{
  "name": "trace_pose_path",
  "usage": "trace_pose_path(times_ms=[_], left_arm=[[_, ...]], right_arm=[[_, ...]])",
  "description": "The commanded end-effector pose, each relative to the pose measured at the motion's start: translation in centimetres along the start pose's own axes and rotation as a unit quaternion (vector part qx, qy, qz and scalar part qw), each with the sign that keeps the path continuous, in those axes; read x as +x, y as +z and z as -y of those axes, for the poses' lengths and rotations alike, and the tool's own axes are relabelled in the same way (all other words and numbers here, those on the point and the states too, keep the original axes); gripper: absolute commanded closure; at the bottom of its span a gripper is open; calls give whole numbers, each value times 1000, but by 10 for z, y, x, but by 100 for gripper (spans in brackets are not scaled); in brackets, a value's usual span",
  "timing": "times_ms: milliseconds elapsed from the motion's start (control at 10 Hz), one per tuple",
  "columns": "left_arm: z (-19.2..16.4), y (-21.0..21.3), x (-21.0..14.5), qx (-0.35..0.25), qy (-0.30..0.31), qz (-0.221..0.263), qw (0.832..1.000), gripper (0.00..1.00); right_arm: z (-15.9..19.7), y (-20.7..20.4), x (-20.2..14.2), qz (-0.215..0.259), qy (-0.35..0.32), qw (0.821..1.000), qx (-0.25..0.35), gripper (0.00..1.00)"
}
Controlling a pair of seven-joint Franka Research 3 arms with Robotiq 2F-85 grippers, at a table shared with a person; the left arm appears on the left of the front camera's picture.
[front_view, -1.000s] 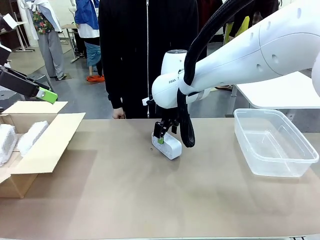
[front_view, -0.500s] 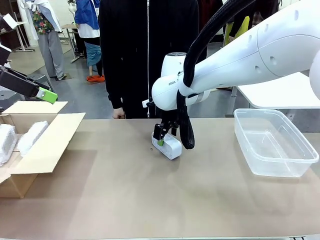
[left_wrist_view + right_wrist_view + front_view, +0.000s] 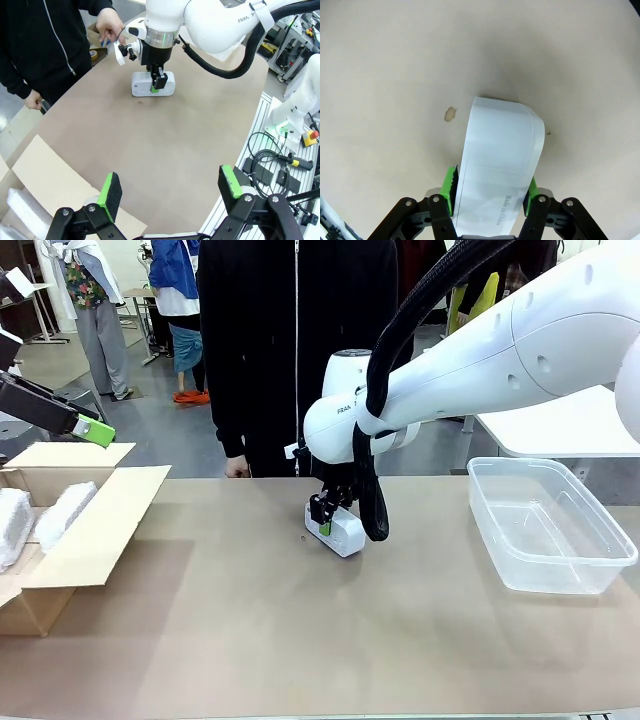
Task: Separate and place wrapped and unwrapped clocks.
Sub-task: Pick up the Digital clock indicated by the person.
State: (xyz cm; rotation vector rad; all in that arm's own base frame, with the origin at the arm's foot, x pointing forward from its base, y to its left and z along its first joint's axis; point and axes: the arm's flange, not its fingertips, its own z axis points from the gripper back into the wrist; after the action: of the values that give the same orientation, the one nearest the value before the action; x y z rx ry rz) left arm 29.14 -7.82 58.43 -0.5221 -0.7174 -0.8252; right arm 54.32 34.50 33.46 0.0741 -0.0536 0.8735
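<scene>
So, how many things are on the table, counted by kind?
Wrapped white blocks in clear bubble plastic, in the cardboard box: 2
Bare glossy white oblong block, between the right gripper's pads: 1
Open brown cardboard box: 1
Clear plastic tub: 1
Total: 5

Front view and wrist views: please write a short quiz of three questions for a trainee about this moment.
1. True or false: the left gripper is open and holds nothing.
2. Where do the two wrapped clocks lie? A) in the cardboard box B) in the clear plastic tub C) on the bare table
3. What do the green pads of the right gripper flank?

Key:
1. True.
2. A.
3. The unwrapped clock, one pad on each side of it, as it rests on the table.
</scene>
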Motion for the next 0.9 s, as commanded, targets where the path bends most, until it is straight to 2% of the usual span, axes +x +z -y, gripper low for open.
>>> trace_pose_path(times_ms=[0,400,500,800], left_arm=[[1,-2,2,0,4,4,1000,0],[1,-2,2,0,4,4,1000,0],[1,-2,2,0,4,4,1000,0],[1,-2,2,0,4,4,1000,0]], right_arm=[[4,-2,-5,3,3,1000,18,36],[3,0,-5,-4,1,1000,17,36],[3,1,-6,-5,1,1000,16,55],[1,2,-5,-11,4,1000,12,55]])
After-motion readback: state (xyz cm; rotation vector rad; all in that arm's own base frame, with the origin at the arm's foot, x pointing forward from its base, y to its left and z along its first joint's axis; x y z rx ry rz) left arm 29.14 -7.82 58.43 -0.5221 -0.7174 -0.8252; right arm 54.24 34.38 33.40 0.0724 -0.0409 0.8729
